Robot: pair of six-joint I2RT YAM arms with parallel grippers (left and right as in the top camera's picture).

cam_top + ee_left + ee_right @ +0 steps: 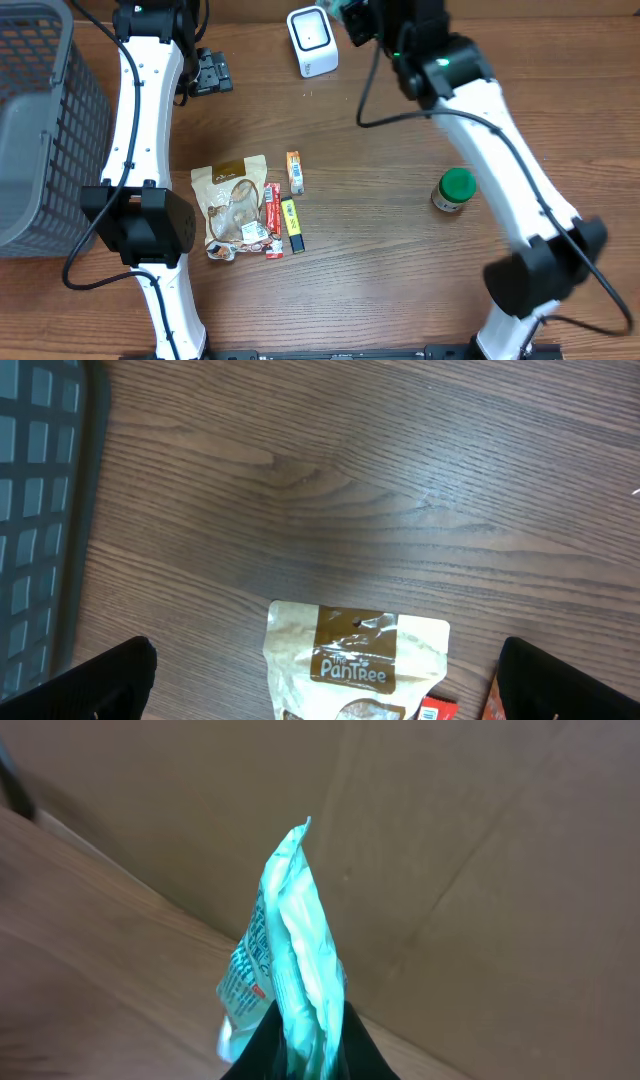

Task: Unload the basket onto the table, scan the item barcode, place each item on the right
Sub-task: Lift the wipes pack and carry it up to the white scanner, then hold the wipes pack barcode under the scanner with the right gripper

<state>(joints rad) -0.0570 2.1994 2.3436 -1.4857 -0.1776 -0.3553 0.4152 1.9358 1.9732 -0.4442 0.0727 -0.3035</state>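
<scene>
Right wrist view: the right end effector (298,1062) is clamped on a teal packet (295,940), its dark fingers (352,1045) pinching the lower end. The packet stands up from them edge-on. One face carries small print and a red mark, too blurred to read, and no barcode can be made out from this angle. Behind it are the wooden surface (90,950) and a plain brown wall.

In the overhead view the held packet is held up at the top edge of the picture, mostly out of view, just beside the white scanner (312,40), on the side toward the right arm.

The left end effector (210,72) hangs wide open and holds nothing, its two fingers well apart over bare wood. It is near the far edge, between the grey basket (40,130) and the scanner.

Mid-surface lie a brown pouch (235,205), a small orange box (295,172), a red stick pack (272,218) and a yellow stick pack (291,225), close together. A green-lidded jar (456,190) stands apart, under the right arm.
</scene>
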